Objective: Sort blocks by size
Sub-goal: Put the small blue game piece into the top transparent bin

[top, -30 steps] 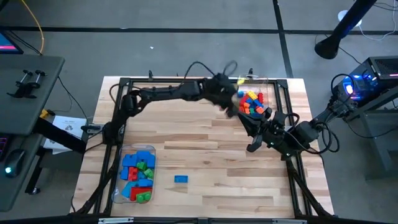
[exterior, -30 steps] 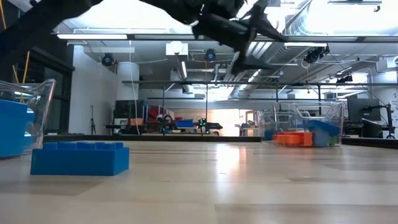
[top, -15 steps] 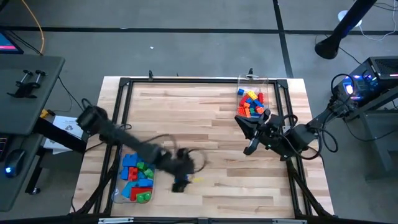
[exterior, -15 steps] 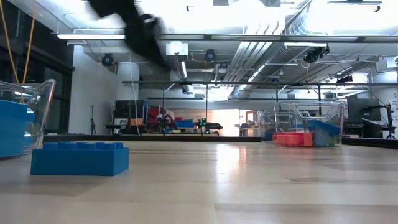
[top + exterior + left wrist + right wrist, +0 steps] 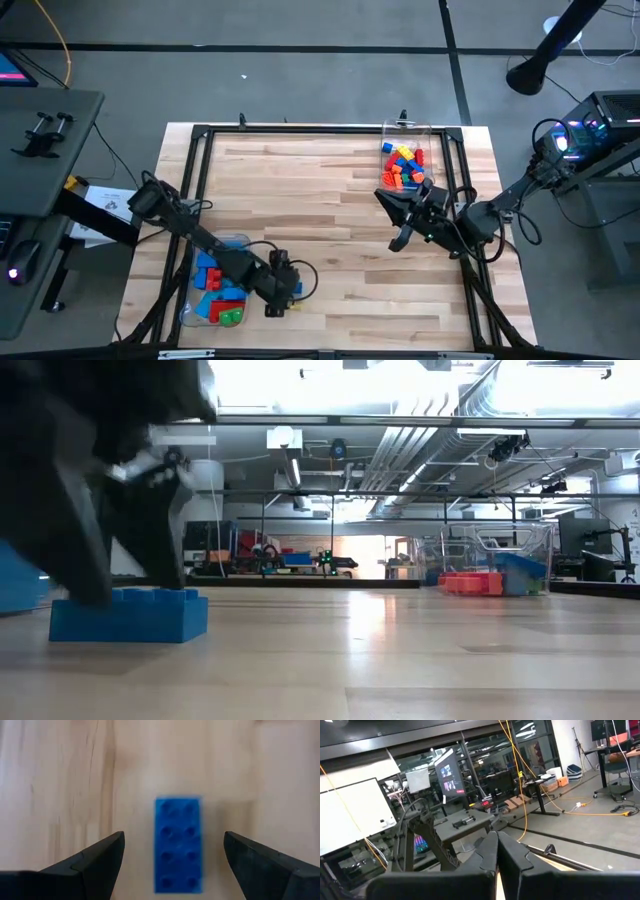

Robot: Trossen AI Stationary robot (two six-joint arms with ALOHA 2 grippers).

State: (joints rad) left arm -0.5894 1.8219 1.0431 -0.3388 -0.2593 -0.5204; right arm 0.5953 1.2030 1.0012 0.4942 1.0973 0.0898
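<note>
- A lone blue brick (image 5: pixel 177 844), two studs by four, lies flat on the wood, studs up.
- Larger blocks (image 5: pixel 217 285) fill one tub; seemingly smaller ones (image 5: pixel 402 166) fill the other.

Two tubs (image 5: pixel 216 290) (image 5: pixel 404 165) — one loose blue block (image 5: pixel 177 844).

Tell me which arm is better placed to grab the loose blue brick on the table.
Left. The left gripper hangs directly over the blue brick, jaws open and straddling it. The right gripper sits shut across the table beside the tub of small blocks, far from the brick.
</note>
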